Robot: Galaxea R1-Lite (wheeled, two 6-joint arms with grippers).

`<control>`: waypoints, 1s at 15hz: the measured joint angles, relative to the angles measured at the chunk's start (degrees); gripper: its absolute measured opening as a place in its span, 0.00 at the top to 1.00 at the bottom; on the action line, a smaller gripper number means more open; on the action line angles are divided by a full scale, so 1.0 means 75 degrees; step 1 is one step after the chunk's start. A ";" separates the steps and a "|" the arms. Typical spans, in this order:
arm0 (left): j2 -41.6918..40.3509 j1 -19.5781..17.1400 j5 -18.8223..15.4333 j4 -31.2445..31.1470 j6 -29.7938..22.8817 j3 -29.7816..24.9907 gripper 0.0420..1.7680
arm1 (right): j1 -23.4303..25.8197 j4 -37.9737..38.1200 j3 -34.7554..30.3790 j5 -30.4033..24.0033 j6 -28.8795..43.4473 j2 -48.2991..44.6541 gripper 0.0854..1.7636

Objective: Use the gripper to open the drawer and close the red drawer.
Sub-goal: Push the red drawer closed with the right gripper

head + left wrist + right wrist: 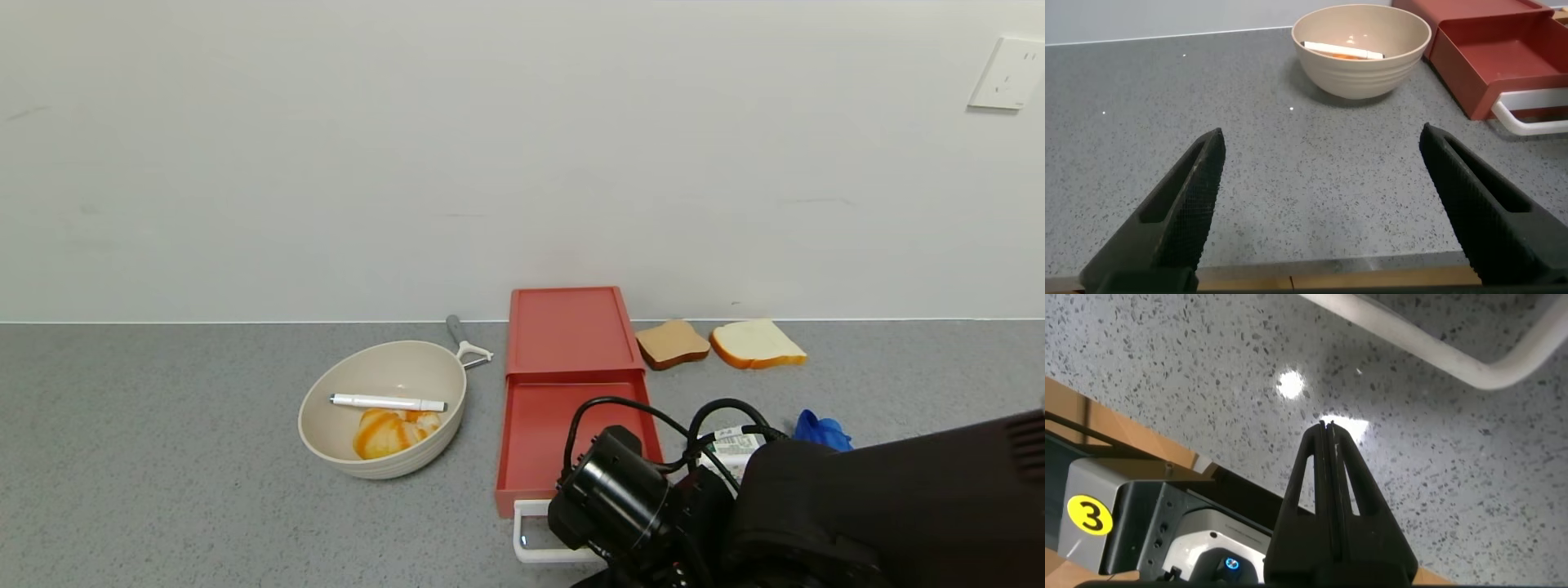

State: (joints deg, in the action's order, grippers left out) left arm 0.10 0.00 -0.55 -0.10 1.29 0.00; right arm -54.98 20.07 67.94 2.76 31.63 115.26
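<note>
The red drawer unit [565, 331] stands against the back wall. Its red tray [543, 437] is slid out toward me, with the white loop handle [526, 539] at the front. My right gripper [1328, 426] is shut and empty above the countertop near the front edge. The handle [1437, 355] lies just beyond its tips, apart from them. In the head view the right arm's black camera body [612, 498] covers part of the handle. My left gripper [1323, 135] is open and empty, well above the counter's front edge, with the tray [1503, 57] and handle [1527, 122] farther off.
A beige bowl [384, 408] holding a white pen [388, 402] and a croissant [392, 431] sits left of the tray. A peeler [465, 341] lies behind it. Two bread slices [672, 343] [757, 343] and a blue object [823, 431] lie right of the drawer.
</note>
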 joint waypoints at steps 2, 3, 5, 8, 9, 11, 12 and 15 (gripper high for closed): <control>0.0002 0.0000 0.0003 0.0000 0.0003 0.0000 0.03 | -0.0026 -0.0011 0.0154 0.0026 -0.0010 0.0140 0.98; 0.0002 0.0000 0.0003 0.0000 0.0003 0.0000 0.03 | -0.0044 -0.0034 0.0198 0.0190 -0.0018 0.0185 0.98; 0.0002 0.0000 0.0003 0.0000 0.0003 0.0000 0.03 | -0.0141 -0.0180 0.0206 0.0657 -0.0015 0.0265 0.98; 0.0000 0.0000 0.0003 0.0000 0.0000 0.0000 0.03 | -0.0262 -0.0553 0.0089 0.0907 -0.0011 0.0323 0.98; 0.0000 0.0000 0.0003 0.0000 0.0003 0.0000 0.03 | -0.0283 -0.0720 0.0041 0.0977 0.0000 0.0328 0.98; 0.0000 0.0000 0.0003 0.0000 0.0003 0.0000 0.03 | -0.0335 -0.0917 -0.0102 0.1096 0.0148 0.0332 0.98; 0.0000 0.0000 0.0003 0.0000 0.0003 0.0000 0.03 | -0.0358 -0.1014 -0.0166 0.1193 0.0229 0.0328 0.98; 0.0000 0.0000 0.0000 0.0000 0.0003 0.0000 0.03 | -0.0413 -0.1427 -0.0353 0.1440 0.0440 0.0328 0.98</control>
State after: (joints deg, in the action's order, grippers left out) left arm 0.10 0.00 -0.55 -0.10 1.32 0.00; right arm -58.08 9.36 65.29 13.56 34.94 117.72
